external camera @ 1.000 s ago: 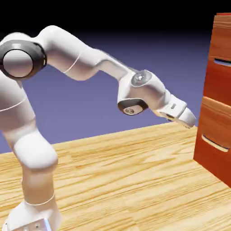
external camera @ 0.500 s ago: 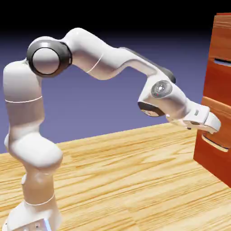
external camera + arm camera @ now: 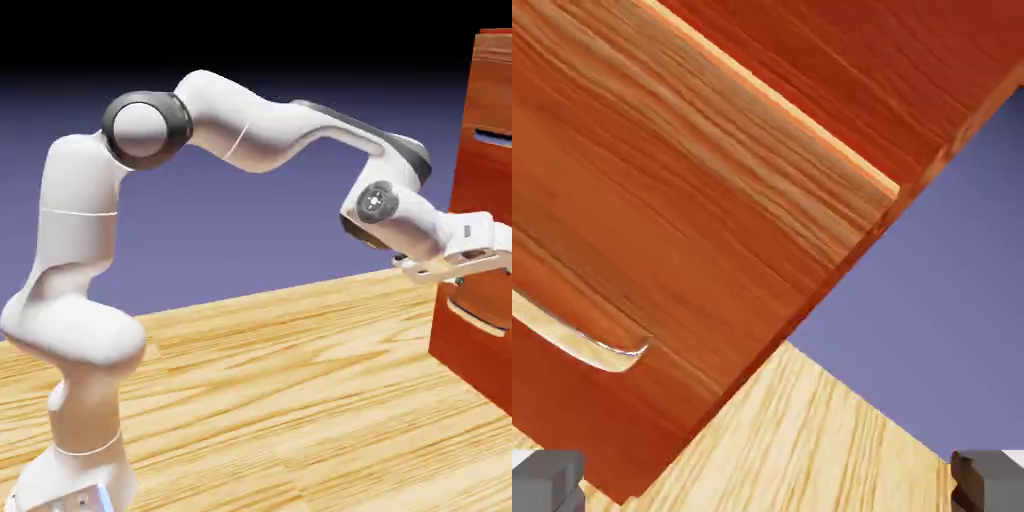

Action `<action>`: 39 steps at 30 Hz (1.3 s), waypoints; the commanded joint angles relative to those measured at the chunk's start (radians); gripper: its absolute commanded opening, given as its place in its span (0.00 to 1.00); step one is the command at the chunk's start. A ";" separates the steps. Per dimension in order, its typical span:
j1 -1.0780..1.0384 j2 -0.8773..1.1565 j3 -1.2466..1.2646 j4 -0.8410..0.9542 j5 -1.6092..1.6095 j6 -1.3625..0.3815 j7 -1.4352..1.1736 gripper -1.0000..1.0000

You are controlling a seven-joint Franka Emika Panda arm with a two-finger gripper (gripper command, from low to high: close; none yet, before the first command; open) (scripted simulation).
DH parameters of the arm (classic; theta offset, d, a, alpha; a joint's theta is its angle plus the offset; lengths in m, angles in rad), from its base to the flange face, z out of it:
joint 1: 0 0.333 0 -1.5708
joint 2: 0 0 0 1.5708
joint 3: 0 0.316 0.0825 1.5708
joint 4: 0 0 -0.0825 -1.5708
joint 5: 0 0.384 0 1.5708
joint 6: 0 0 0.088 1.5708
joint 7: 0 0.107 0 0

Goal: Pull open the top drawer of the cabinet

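With the fingers (image 3: 768,482) wide open and empty beside the lower drawer front (image 3: 662,220), misjudged height could make them hook its curved handle (image 3: 587,345) instead of the top drawer (image 3: 492,85) above it.

Blue-violet backdrop (image 3: 250,230) beyond pale wood-grain floor (image 3: 270,400)

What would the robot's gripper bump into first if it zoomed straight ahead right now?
Probably the reddish-brown wooden cabinet, around its lower drawer front, above the pale curved handle. The hand view looks straight at that wood, though how far off it is stays unclear.
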 commanded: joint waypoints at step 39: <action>0.240 0.469 -0.399 0.505 0.748 -0.072 -0.955 0.00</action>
